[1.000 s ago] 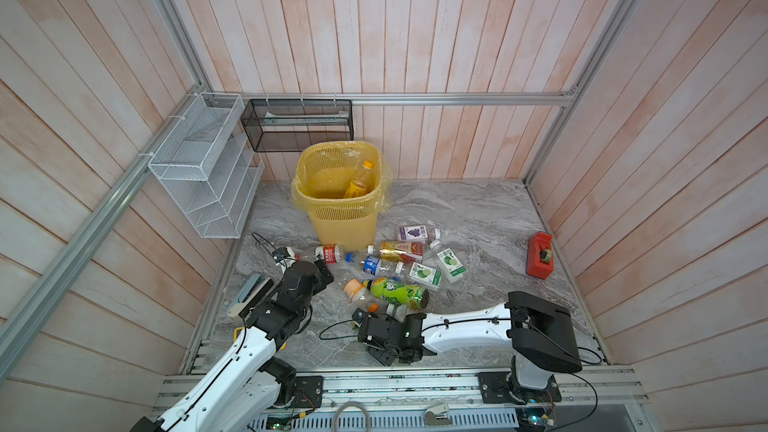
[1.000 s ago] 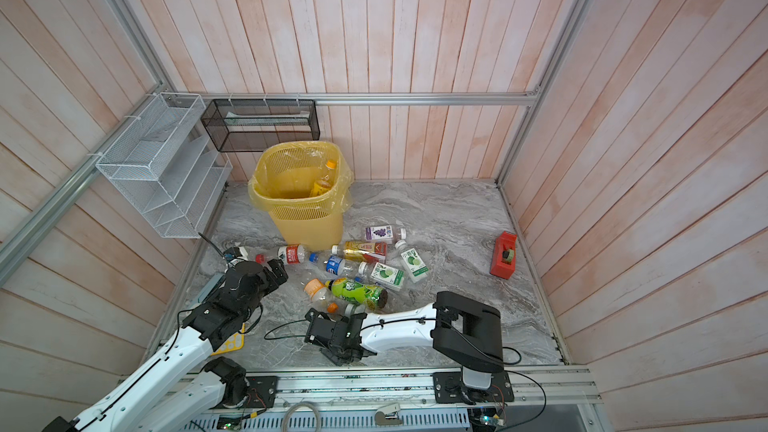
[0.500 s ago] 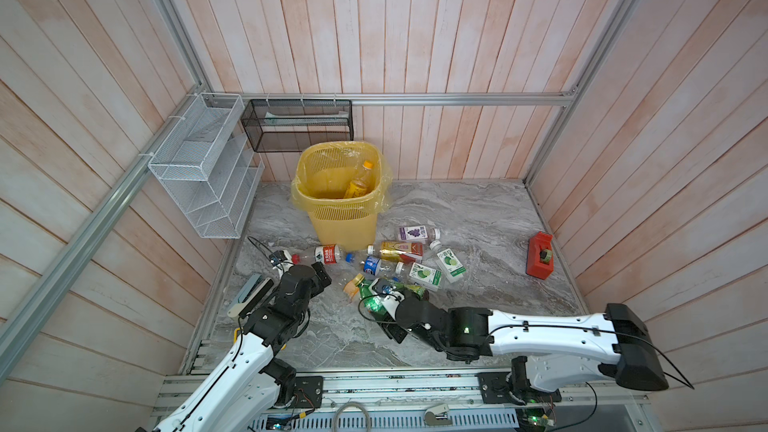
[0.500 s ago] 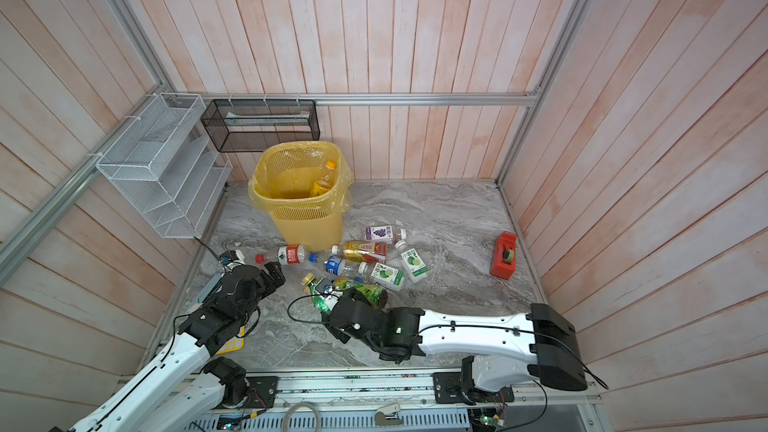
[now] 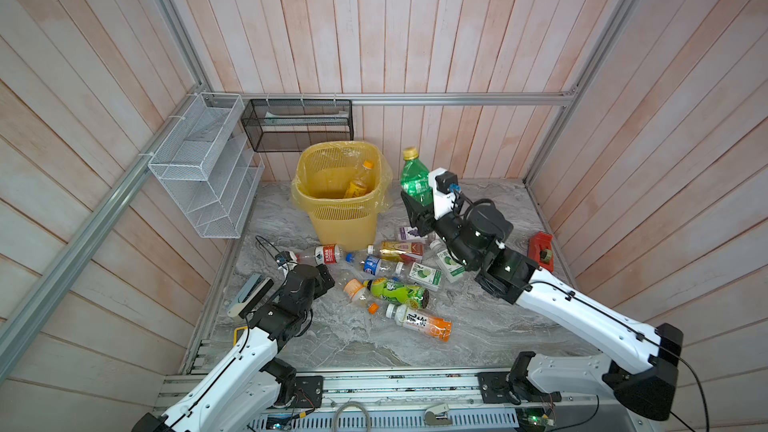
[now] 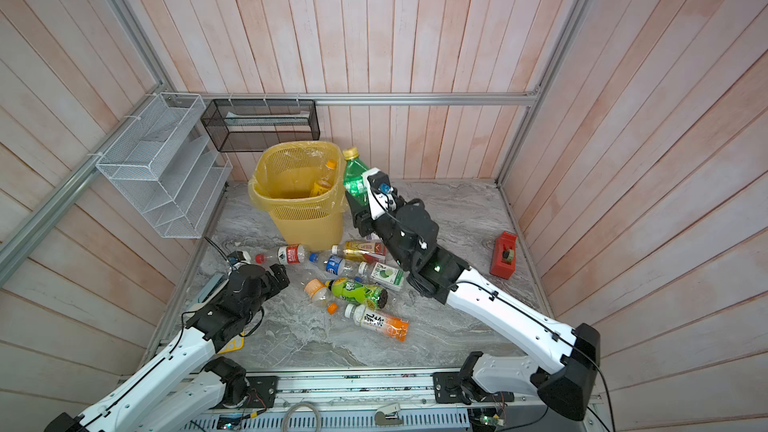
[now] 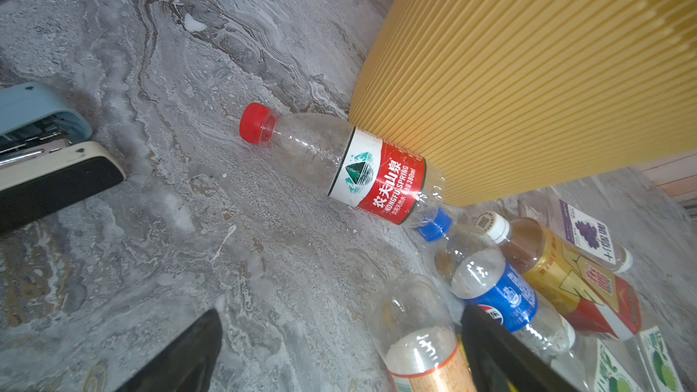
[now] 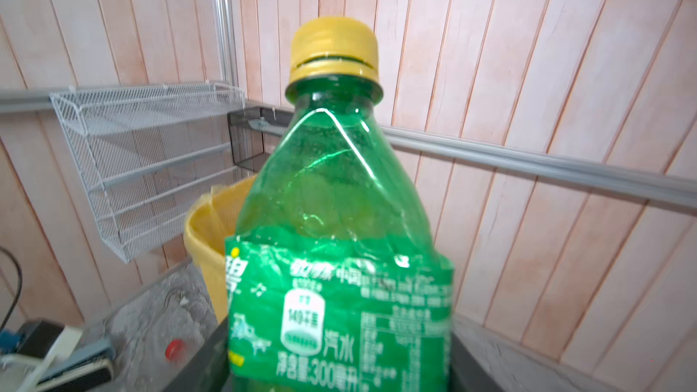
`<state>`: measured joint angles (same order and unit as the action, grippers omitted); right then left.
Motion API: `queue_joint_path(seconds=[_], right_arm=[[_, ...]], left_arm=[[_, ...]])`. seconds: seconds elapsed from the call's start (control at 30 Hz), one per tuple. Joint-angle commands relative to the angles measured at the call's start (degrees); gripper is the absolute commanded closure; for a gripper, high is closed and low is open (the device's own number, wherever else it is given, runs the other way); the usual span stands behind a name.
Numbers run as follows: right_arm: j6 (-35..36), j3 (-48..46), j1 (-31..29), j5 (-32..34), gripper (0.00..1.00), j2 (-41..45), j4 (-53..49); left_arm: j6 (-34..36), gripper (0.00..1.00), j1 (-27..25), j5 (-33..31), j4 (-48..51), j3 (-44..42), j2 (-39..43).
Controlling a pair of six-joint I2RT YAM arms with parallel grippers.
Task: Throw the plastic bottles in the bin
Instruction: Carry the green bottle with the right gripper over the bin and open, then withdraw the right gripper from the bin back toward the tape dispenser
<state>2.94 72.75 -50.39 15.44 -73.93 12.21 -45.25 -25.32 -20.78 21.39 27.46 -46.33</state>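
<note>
My right gripper [image 5: 417, 206] [image 6: 358, 206] [image 8: 339, 367] is shut on a green plastic bottle [image 5: 414, 178] [image 6: 354, 178] [image 8: 339, 201] with a yellow cap. It holds the bottle upright in the air, just right of the yellow bin's rim [image 5: 376, 160] [image 6: 338, 151] [image 8: 200, 220]. One orange-capped bottle [image 5: 359, 182] lies inside the bin. Several bottles lie on the floor in front of the bin, among them a red-label one [image 5: 322, 254] [image 7: 354, 167] and a blue-label one [image 5: 372, 263] [image 7: 498, 296]. My left gripper [image 5: 324, 278] [image 6: 278, 276] [image 7: 339, 352] hangs open, low beside them.
A white wire rack [image 5: 203, 168] and a black mesh basket [image 5: 297, 124] hang on the walls behind the bin. A red tape dispenser [image 5: 540, 247] sits at the right wall. A stapler [image 5: 249, 297] [image 7: 45, 152] lies at the floor's left edge.
The right arm has swung up from the near floor with the green bottle, to a place beside the bin's rim. The left arm has hardly moved.
</note>
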Motion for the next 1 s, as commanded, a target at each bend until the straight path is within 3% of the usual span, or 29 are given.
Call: queue_joint_path(seconds=[0.0, 0.07, 0.13, 0.2, 0.27, 0.33, 0.47, 0.8, 0.97], right_arm=[[-3.36, 11.54, 4.59, -15.8, 0.38, -11.33, -2.51], [-5.47, 22.97, 5.71, -22.06, 0.34, -21.12, -10.55], [-6.19, 36.28, 6.11, -23.12, 0.3, -30.93, -20.88], [-7.55, 46.93, 7.14, -23.75, 0.15, -38.21, -28.71], [-8.94, 53.09, 8.29, -24.94, 0.04, -41.65, -32.33], [-9.19, 53.75, 8.73, -23.66, 0.0, -41.35, -31.87], [-8.49, 47.15, 8.72, -19.75, 0.0, -34.9, -26.6], [-6.44, 11.98, 10.38, -9.07, 0.0, -12.55, -9.33], [-8.62, -7.39, 14.18, -8.79, 0.0, -2.34, -3.22]], left_arm=[[-0.01, 0.0, -0.58, 0.99, -1.91, -1.18, -0.38], [-0.14, 0.0, -0.78, 1.01, -1.96, -1.14, -0.8], [-0.11, 0.0, -0.87, 1.16, -1.87, -0.99, -1.46], [0.04, 0.0, -0.83, 1.26, -1.17, -0.6, -1.88], [0.08, 0.0, -0.8, 1.18, -0.37, -0.4, -1.85], [-0.01, 0.0, -0.95, 1.09, 0.1, -0.39, -1.41], [-0.1, 0.0, -1.55, 0.27, 0.89, -0.3, 0.2], [-1.59, 0.0, -7.35, -1.86, 0.18, 0.79, -3.34], [-2.6, 0.0, -9.02, -0.66, -2.48, 1.06, -6.93]])
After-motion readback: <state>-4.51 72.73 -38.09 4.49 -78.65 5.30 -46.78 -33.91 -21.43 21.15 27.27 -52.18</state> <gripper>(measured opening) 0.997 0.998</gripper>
